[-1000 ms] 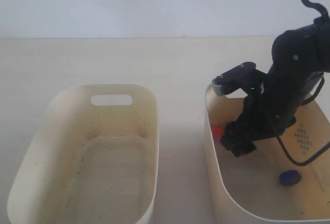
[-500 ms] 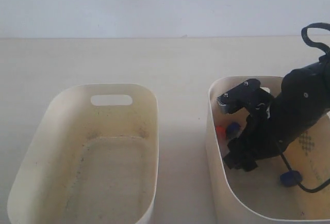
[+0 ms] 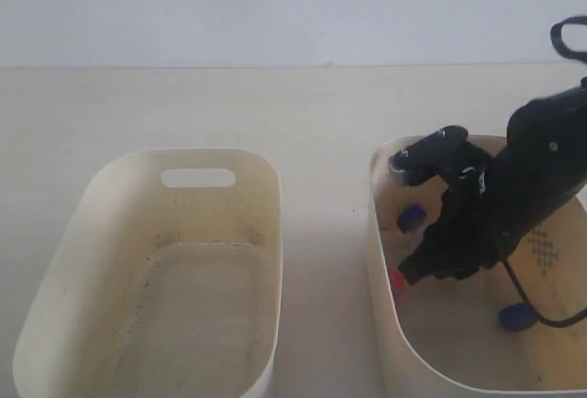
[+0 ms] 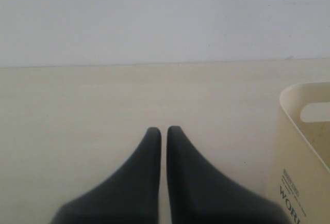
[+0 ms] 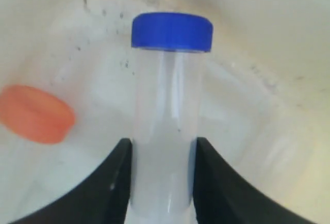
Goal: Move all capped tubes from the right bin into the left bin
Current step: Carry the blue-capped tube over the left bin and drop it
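Room lies open in the left bin (image 3: 220, 152), bare table (image 3: 321, 141) between it and the right bin (image 3: 381, 297). My left gripper (image 4: 164, 131) idles, tips together. My right gripper (image 5: 162, 146) clamps a blue-capped tube (image 5: 167, 105) inside the right bin. I'd lift straight up, clearing its wall and the orange-capped tube (image 5: 36, 113) nearby.
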Controlling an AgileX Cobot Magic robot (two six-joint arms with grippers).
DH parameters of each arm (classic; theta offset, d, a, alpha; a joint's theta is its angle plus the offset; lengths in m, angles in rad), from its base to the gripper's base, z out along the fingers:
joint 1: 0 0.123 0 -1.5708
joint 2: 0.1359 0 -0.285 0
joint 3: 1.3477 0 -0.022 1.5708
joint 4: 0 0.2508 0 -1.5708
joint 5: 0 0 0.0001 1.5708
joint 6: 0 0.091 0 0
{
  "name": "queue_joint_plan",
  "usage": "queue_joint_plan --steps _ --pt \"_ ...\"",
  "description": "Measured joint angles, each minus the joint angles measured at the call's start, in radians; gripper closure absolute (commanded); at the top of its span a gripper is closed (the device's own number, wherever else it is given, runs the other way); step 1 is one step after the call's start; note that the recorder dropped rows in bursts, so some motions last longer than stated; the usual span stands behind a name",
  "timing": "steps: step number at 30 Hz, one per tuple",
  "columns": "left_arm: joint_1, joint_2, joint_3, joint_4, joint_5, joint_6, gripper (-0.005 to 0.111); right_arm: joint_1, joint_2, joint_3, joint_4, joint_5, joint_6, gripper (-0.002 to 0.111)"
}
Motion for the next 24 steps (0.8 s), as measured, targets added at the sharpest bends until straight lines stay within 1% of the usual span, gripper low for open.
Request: queue_joint_plan --steps 6,9,11,13,14,15,16,17,18,19,20,21,22,23,24 --pt "0.0 0.0 0.0 0.0 0.0 0.0 0.102 0.0 -0.197 -0.146 0.008 0.237 0.0 0.108" --pt "0.0 0.0 0.0 0.0 0.0 0.0 0.102 0.0 -0.304 -0.219 0.096 0.279 -0.015 0.108" --pt "0.0 0.0 0.0 0.0 0.0 0.0 0.102 0.007 -0.363 -0.248 0.228 0.272 -0.083 0.108" --pt "0.0 0.0 0.0 0.0 0.0 0.0 0.102 0.028 -0.409 -0.26 0.4 0.25 -0.207 0.108" --pt "0.0 0.0 0.0 0.0 0.0 0.0 0.102 0.064 -0.426 -0.265 0.594 0.238 -0.372 0.108" --pt "0.0 0.0 0.0 0.0 0.0 0.0 0.102 0.086 -0.426 -0.265 0.671 0.235 -0.424 0.108" --pt "0.0 0.0 0.0 0.0 0.0 0.0 0.102 0.135 -0.414 -0.265 0.759 0.22 -0.5 0.107" --pt "0.0 0.0 0.0 0.0 0.0 0.0 0.102 0.156 -0.404 -0.265 0.774 0.21 -0.519 0.1" --pt "0.0 0.0 0.0 0.0 0.0 0.0 0.102 0.203 -0.368 -0.265 0.794 0.189 -0.54 0.093" --pt "0.0 0.0 0.0 0.0 0.0 0.0 0.102 0.22 -0.345 -0.265 0.799 0.182 -0.545 0.073" --pt "0.0 0.0 0.0 0.0 0.0 0.0 0.102 0.258 -0.29 -0.265 0.801 0.174 -0.549 0.064" --pt "0.0 0.0 0.0 0.0 0.0 0.0 0.102 0.273 -0.267 -0.265 0.801 0.172 -0.552 0.053" --pt "0.0 0.0 0.0 0.0 0.0 0.0 0.102 0.287 -0.212 -0.265 0.803 0.165 -0.552 0.067" --pt "0.0 0.0 0.0 0.0 0.0 0.0 0.102 0.291 -0.18 -0.265 0.803 0.158 -0.542 0.084" --pt "0.0 0.0 0.0 0.0 0.0 0.0 0.102 0.291 -0.167 -0.265 0.803 0.146 -0.524 0.109"
